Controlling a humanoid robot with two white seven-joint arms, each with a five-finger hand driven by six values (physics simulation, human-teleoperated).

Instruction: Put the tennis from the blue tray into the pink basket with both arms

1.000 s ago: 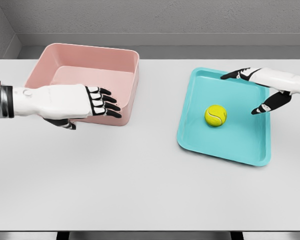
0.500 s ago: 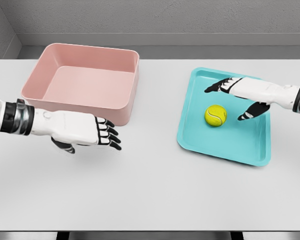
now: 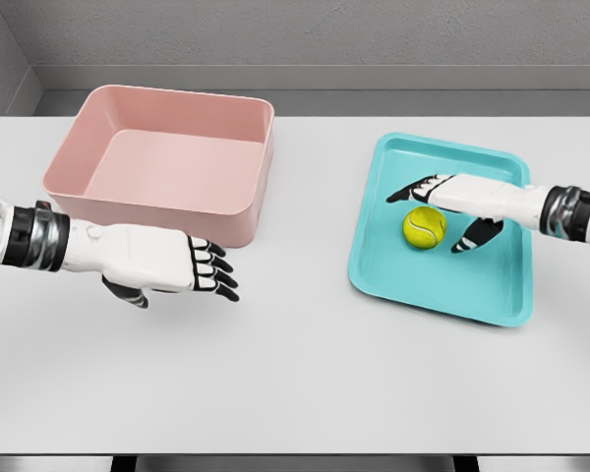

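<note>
A yellow-green tennis ball (image 3: 424, 227) lies in the blue tray (image 3: 405, 271) on the right of the table. My right hand (image 3: 435, 210) hovers over the ball with fingers spread on either side of it, open and not closed around it. The pink basket (image 3: 167, 160) stands at the back left and holds nothing I can see. My left hand (image 3: 202, 268) floats in front of the basket's near wall, fingers relaxed and holding nothing.
The grey table (image 3: 295, 374) stretches wide in front of both hands. A grey wall (image 3: 305, 34) runs behind the table's far edge.
My right hand has slid left across the tray until it sits over the ball. My left hand has dropped down from in front of the basket toward the table's near side.
</note>
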